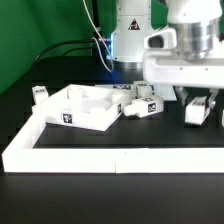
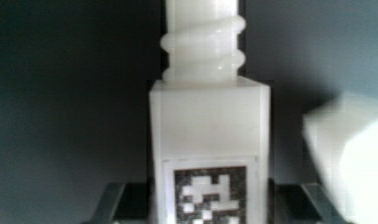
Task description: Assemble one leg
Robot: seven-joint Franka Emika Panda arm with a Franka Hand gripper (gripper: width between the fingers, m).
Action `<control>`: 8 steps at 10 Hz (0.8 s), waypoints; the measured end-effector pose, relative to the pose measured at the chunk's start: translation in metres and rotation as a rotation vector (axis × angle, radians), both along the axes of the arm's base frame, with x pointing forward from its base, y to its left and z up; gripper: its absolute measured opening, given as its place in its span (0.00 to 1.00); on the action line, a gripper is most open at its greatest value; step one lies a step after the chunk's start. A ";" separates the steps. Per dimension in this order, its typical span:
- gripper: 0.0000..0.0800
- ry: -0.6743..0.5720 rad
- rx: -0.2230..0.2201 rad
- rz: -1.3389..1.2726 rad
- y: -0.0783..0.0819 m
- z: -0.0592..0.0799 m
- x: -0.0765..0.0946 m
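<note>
You have the pincer (image 1: 197,108) clamped on the leg (image 2: 211,120), frame right | bare desk (image 1: 110,138) in front | white panel (image 1: 78,108) centre-left, apart.

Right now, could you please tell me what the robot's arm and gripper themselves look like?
The arm is glossy white with rounded casings and a grey band near the wrist. A blue light glows low on its rear column. The gripper has a wide, boxy white body and two short dark fingers. Thin black cables trail behind it.
</note>
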State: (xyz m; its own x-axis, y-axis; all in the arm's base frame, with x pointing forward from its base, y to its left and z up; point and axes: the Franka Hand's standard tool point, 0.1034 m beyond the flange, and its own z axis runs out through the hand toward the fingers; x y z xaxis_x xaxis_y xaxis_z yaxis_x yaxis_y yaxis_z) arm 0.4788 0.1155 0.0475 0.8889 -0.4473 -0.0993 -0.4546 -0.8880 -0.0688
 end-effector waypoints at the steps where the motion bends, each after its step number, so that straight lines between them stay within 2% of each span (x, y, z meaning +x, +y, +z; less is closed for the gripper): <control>1: 0.35 -0.006 0.000 0.028 0.010 0.009 -0.010; 4: 0.35 -0.001 0.003 0.029 0.008 0.004 -0.008; 6: 0.35 -0.016 0.002 0.057 0.009 -0.003 -0.014; 8: 0.35 -0.045 -0.008 0.114 0.013 -0.018 -0.049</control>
